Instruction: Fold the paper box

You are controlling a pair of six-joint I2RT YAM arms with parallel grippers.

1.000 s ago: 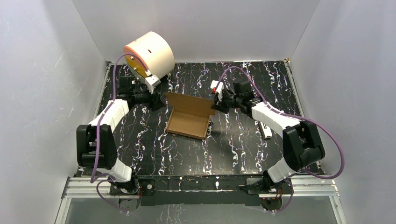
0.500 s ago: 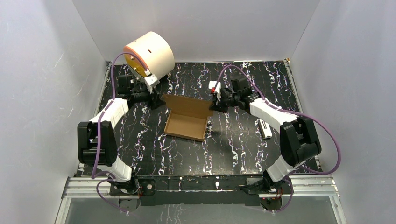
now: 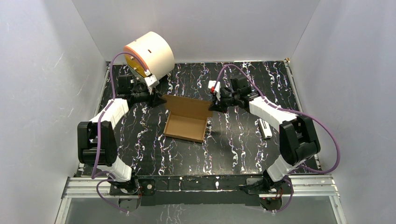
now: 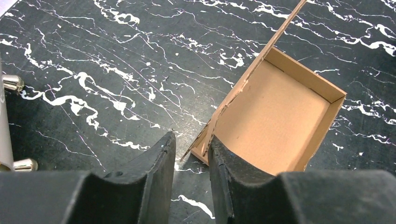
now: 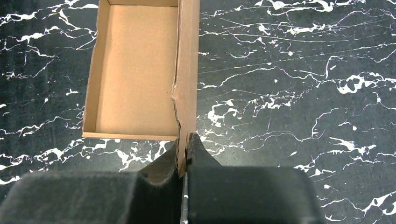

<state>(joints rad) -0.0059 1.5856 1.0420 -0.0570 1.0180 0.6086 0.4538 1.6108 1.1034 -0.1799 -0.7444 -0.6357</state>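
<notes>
The brown paper box (image 3: 186,127) lies mid-table as a shallow open tray, its lid (image 3: 189,106) standing up along the far side. My right gripper (image 3: 211,107) is shut on the lid's right end; in the right wrist view the lid edge (image 5: 187,70) runs into the closed gripper (image 5: 183,150) beside the tray (image 5: 135,70). My left gripper (image 3: 157,100) is open at the lid's left end. In the left wrist view the lid's corner (image 4: 198,145) sits just ahead of the gap between the fingertips (image 4: 191,145), close to the right finger (image 4: 224,163), with the tray (image 4: 275,112) beyond.
A cream cylinder with an orange face (image 3: 149,55) stands at the back left, just behind my left wrist. A small white-and-black bar (image 3: 265,129) lies right of the box, under my right forearm. White walls close in three sides of the black marbled table (image 3: 233,144).
My right gripper has shifted slightly left and away with the lid in it, and the box has slid a little left. My left gripper has edged slightly away, staying at the lid's left end.
</notes>
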